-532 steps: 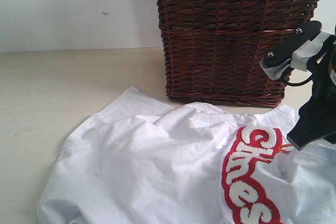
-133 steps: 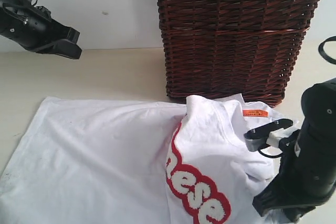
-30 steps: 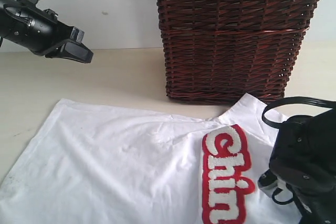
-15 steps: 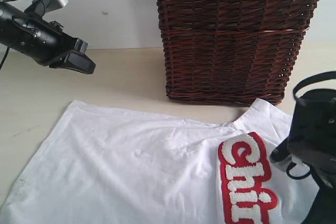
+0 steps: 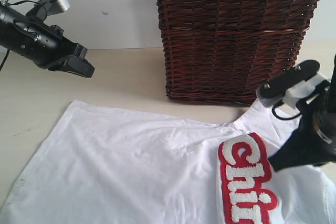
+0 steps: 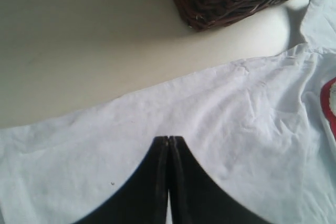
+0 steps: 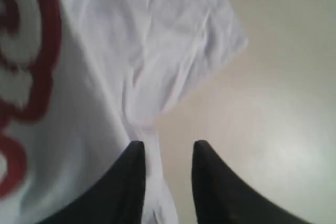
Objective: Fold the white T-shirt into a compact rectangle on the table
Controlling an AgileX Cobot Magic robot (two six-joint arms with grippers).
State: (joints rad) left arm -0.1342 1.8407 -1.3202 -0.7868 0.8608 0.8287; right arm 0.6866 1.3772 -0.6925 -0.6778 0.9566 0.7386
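Two claws, two different stories; the right gripper (image 7: 167, 145) has its jaws parted, and a thin ridge of white cloth runs through the gap with bare table beside it, so nothing looks pinched; the left gripper (image 6: 168, 139) is clenched on nothing, fingertips pressed together, up in the air off to the left. Moving outward, the right one hangs over the right part of the white T-shirt (image 5: 142, 171), just beside the fuzzy red-outlined lettering (image 5: 247, 177); the shirt lies spread on the table (image 5: 121, 77), mostly plain side up, with its far right corner close to the foot of the dark wicker basket (image 5: 236, 40).
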